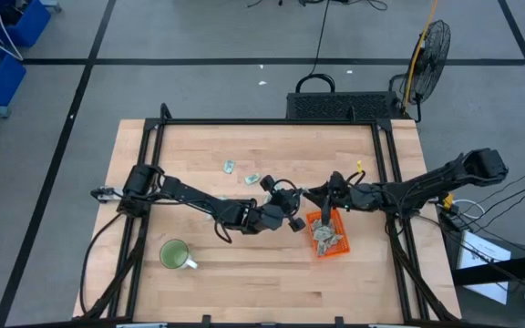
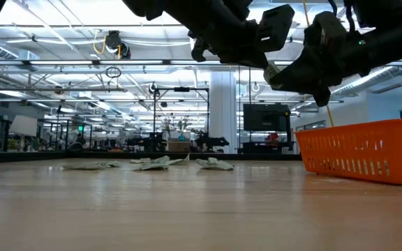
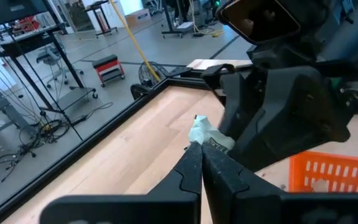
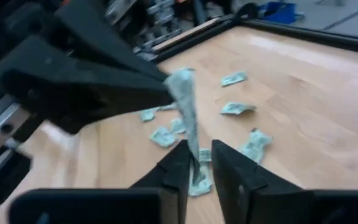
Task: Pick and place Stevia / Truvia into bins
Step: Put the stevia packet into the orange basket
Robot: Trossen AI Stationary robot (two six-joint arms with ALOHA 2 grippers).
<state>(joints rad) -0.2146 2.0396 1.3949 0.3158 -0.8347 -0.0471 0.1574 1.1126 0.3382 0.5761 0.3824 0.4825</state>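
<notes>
One pale wooden surface [image 1: 272,264] fills the black frame, grey taped floor around it, a standing fan [image 1: 431,46] at two o'clock and a green mug [image 1: 173,254] at seven. The orange tray [image 1: 328,235], holding sachets, sits at five o'clock from centre. Above its rim the left end effector [image 3: 199,149] is clenched on a pale green sachet [image 3: 205,134]; the right end effector [image 4: 202,158] straddles that sachet's other end, not fully clamped. Loose sachets [image 1: 241,172] lie at eleven o'clock.

Pale green sachets [image 1: 230,167] loose; others in orange tray [image 1: 343,248]
</notes>
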